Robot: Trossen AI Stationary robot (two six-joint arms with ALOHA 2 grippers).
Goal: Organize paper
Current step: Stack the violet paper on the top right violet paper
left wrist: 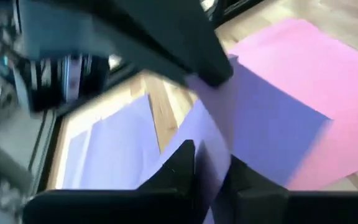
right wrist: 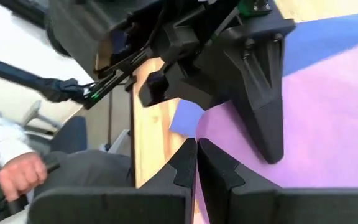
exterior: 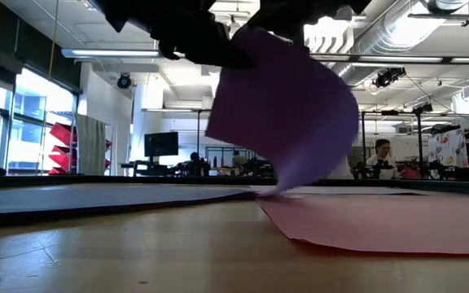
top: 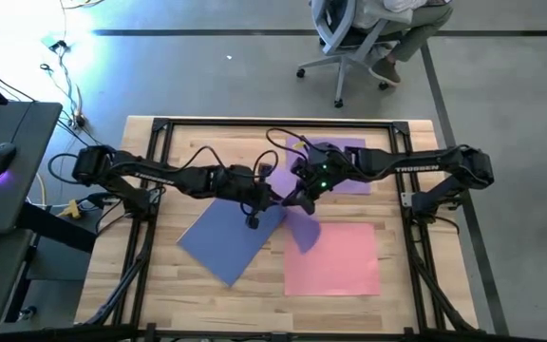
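Purple sheet pinched mid-table btwn L end effector & R end effector.

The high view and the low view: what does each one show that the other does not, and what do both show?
Only the high view shows both arms meeting, left gripper beside right gripper. Only the low view shows the room behind. Both show the lifted purple sheet and the pink sheet.

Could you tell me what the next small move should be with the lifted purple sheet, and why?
Probably carry the purple sheet over to the purple stack at the far side. Both the left end effector and right end effector are shut on it, and it hangs curled above the pink sheet.
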